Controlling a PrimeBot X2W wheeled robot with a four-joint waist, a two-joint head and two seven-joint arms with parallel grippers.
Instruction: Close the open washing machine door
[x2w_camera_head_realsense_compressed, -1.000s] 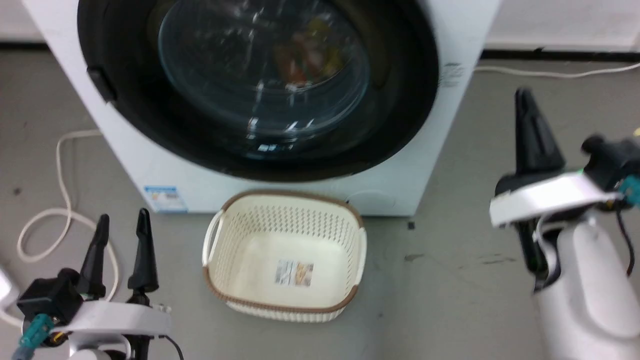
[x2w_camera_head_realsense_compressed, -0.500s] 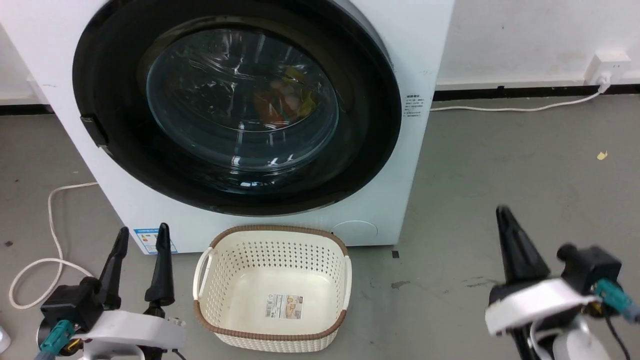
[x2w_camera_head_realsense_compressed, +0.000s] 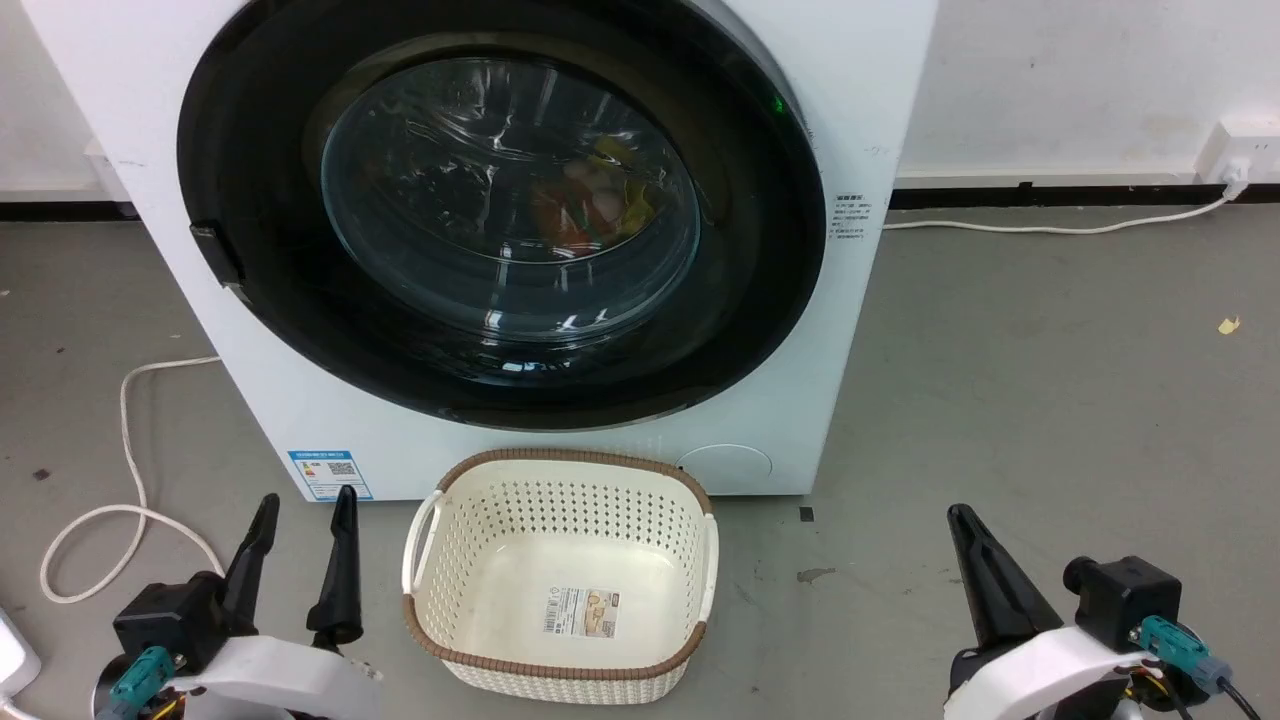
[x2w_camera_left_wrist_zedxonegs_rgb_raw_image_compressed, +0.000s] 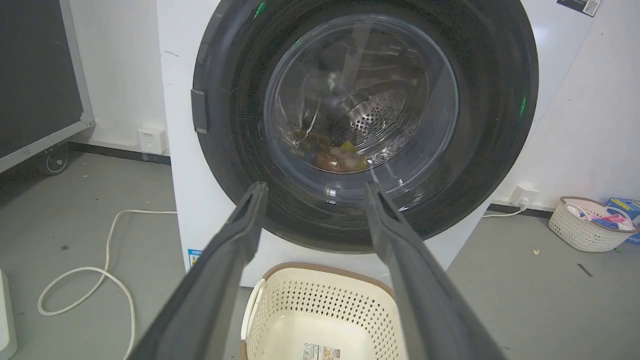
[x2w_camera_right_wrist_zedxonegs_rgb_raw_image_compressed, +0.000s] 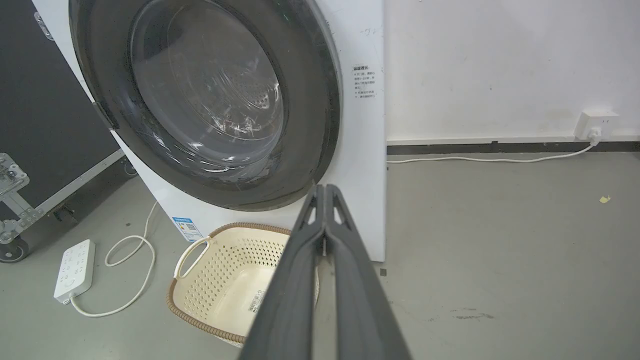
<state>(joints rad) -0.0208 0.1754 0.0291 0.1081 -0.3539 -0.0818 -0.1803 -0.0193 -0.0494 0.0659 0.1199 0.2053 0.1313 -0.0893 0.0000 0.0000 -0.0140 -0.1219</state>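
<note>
Item: washing machine door, lying flush in the washing machine front, apparently shut.
Handling (judged): rigid, weighty, hinged. The gloss is slippery and the glass fragile, so press the black rim.
Left end effector spread, right end effector pressed together. Both empty, well apart from the door.

Bright, even light — sharp focus; glare streaks the door glass.

Grey concrete floor, white wall with black skirting, white power socket
</note>
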